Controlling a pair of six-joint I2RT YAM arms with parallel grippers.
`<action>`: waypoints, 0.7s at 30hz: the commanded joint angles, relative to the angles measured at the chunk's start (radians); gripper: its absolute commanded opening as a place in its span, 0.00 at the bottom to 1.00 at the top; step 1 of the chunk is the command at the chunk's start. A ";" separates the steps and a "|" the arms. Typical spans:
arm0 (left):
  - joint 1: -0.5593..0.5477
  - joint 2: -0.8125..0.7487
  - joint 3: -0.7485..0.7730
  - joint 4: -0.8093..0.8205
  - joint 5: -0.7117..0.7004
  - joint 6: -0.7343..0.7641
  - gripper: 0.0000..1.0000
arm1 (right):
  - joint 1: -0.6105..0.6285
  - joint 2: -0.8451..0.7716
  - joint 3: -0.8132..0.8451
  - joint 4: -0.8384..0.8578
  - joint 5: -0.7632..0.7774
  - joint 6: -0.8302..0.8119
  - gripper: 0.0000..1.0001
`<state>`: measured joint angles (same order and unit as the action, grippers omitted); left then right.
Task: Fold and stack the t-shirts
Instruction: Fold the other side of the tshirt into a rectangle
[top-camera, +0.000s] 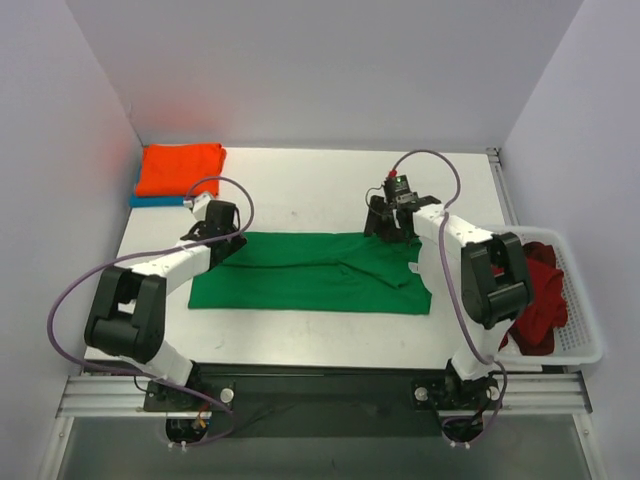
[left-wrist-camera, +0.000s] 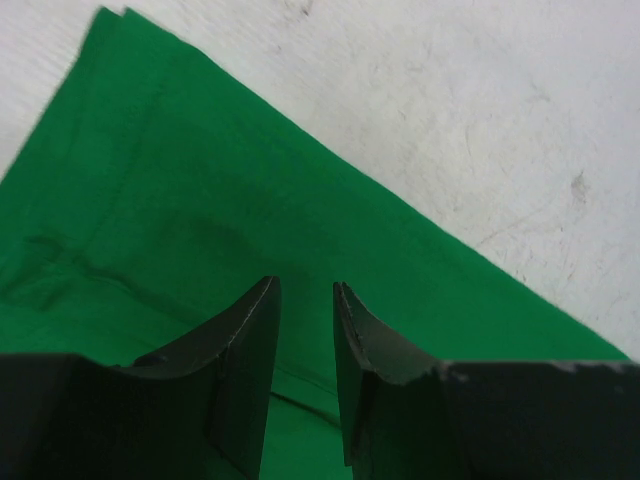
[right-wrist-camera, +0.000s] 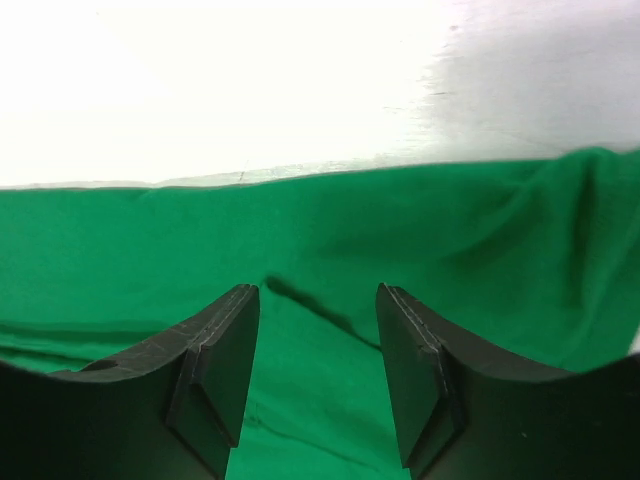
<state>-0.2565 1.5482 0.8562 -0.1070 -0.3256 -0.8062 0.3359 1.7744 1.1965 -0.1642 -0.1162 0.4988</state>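
A bright green t-shirt (top-camera: 310, 272) lies as a long folded band across the table's middle. My left gripper (top-camera: 226, 240) hovers over its far left corner, open with a narrow gap and holding nothing; the left wrist view shows green cloth (left-wrist-camera: 180, 200) under the gripper (left-wrist-camera: 305, 290). My right gripper (top-camera: 392, 232) is over the shirt's far right edge, open and empty; green cloth (right-wrist-camera: 320, 230) lies below the gripper (right-wrist-camera: 316, 295). A folded orange t-shirt (top-camera: 180, 168) sits on a teal-blue one (top-camera: 155, 201) at the far left. Dark red t-shirts (top-camera: 538, 300) fill the basket.
A white plastic basket (top-camera: 580, 340) stands at the table's right edge. White walls enclose the table on the back and both sides. Purple cables loop from both arms.
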 joint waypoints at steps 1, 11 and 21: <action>-0.021 0.036 0.038 0.066 0.079 0.015 0.39 | 0.035 0.059 0.058 -0.026 0.006 -0.057 0.51; -0.089 0.044 0.041 0.059 0.088 0.033 0.39 | 0.120 0.120 0.049 -0.024 0.088 -0.039 0.45; -0.095 0.027 0.040 0.050 0.095 0.048 0.39 | 0.163 0.028 -0.038 -0.017 0.113 0.010 0.08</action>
<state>-0.3462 1.6001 0.8570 -0.0967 -0.2436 -0.7734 0.4782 1.8793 1.1870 -0.1581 -0.0345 0.4858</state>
